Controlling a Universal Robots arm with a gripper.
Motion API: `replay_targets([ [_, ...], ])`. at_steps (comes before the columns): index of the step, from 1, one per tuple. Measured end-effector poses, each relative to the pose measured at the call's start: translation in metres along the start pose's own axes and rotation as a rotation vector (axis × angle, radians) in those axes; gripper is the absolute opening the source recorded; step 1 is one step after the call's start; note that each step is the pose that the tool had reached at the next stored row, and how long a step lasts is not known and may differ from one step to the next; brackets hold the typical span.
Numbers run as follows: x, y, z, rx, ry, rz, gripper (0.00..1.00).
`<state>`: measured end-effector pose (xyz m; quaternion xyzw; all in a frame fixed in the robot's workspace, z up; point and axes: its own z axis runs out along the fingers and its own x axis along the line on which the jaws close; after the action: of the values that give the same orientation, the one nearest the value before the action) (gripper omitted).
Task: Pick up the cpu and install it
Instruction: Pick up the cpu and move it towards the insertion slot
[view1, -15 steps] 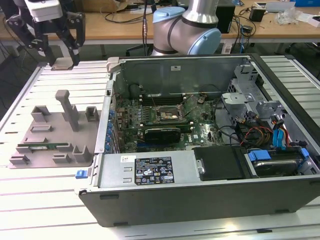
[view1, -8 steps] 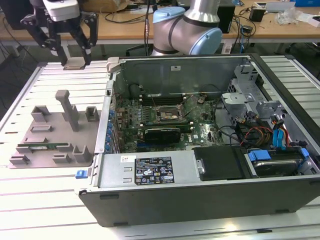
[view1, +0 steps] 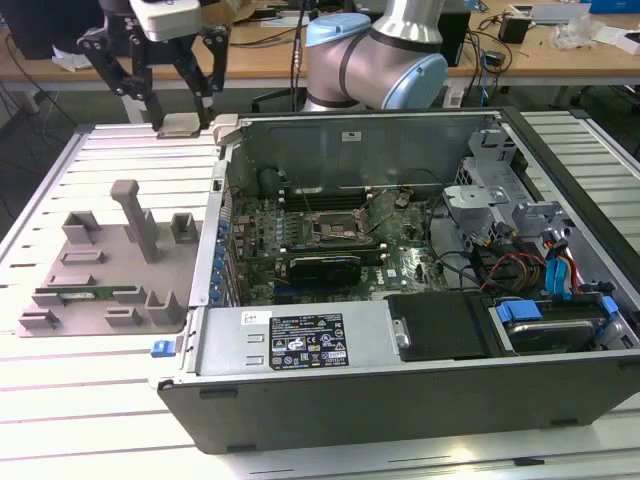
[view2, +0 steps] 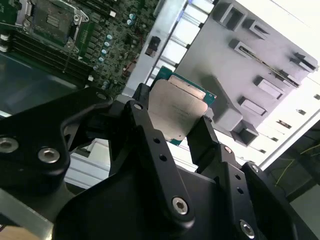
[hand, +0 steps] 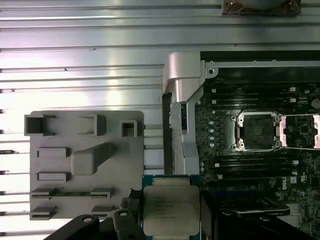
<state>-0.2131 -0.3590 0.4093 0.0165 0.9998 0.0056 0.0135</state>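
Closest to me, the open computer case (view1: 420, 400) lies on its side on the slatted table (view1: 60, 420). Its motherboard socket (view1: 335, 228) is bare, with the cover plate flipped open. To the exterior view's left, just beside the case, sits a gray holder tray (view1: 100, 250). Farther back, the gripper (view1: 184, 124) hangs above the table beyond the tray, near the case's rear corner. Its fingers are clamped on the edges of the cpu (view1: 183, 127), whose silvery top faces the wrist. Behind rises the arm (view1: 385, 60).

cpu (view2: 176, 102) edges hidden behind pincer (view2: 171, 119), second wrist view
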Motion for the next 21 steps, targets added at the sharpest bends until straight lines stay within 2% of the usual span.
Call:
replay_targets([
  [2,-0.0084,0.0003,0.0002,0.0,0.0,0.0,0.55],
  [4,-0.0216,0.0007,0.0006,0.0,0.0,0.0,0.55],
  [8,-0.039,0.0013,0.001,0.0,0.0001,0.0,0.55],
  [10,-0.052,0.0017,0.0015,0.0,0.0006,0.0,0.55],
  [11,-0.0614,0.0021,0.0022,0.0,0.0013,0.0,0.55],
  [14,-0.0746,0.0025,0.0038,0.0001,0.0031,0.0,0.55],
  [16,-0.0883,0.003,0.0065,0.0001,0.0056,0.0,0.55],
  [21,-0.1072,0.0038,0.012,0.0002,0.0086,0.0,0.55],
])
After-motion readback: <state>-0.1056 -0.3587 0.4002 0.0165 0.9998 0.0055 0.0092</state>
